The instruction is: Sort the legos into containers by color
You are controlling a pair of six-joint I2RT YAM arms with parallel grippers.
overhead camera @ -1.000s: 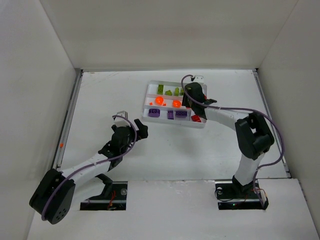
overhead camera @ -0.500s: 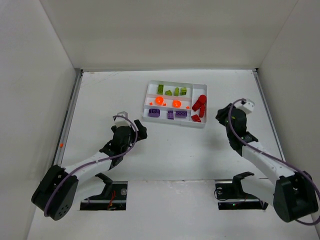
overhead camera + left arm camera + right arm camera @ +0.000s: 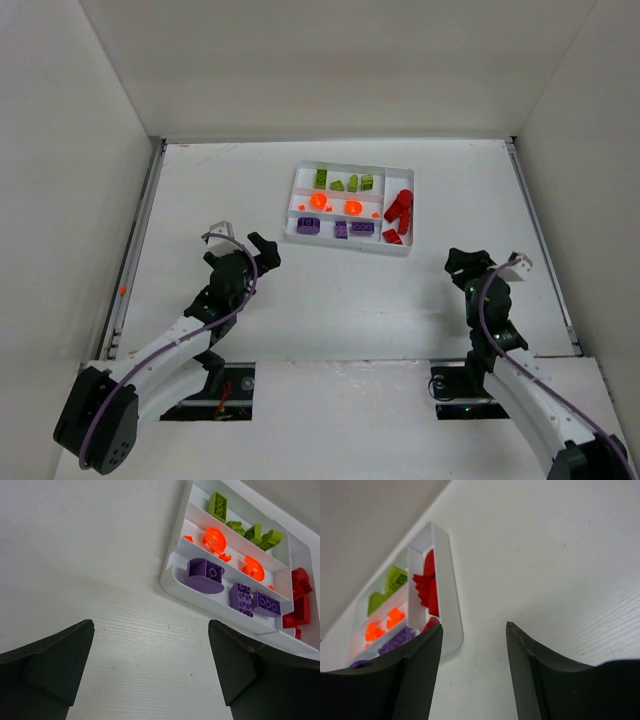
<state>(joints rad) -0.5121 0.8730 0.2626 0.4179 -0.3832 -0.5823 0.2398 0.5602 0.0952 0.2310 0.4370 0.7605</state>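
The white tray (image 3: 345, 243) lies at the table's far middle. Its far slot holds lime green legos (image 3: 345, 183), the middle slot orange ones (image 3: 335, 204), the near slot purple ones (image 3: 337, 228), and the crosswise right end slot red ones (image 3: 399, 212). My left gripper (image 3: 245, 250) is open and empty over bare table, near-left of the tray. In the left wrist view (image 3: 151, 625) the tray rim (image 3: 172, 582) and purple legos (image 3: 205, 575) lie ahead. My right gripper (image 3: 468, 262) is open and empty, near-right of the tray. In the right wrist view (image 3: 474, 625) the tray's end wall (image 3: 447, 605) and red legos (image 3: 427, 587) lie ahead to the left.
White walls enclose the table on the left, back and right. A small orange speck (image 3: 121, 291) lies by the left wall. The arm bases (image 3: 220, 385) stand at the near edge.
My right arm has pulled back from over the tray's red slot to the near right. My left gripper has drawn back a little toward the near left.
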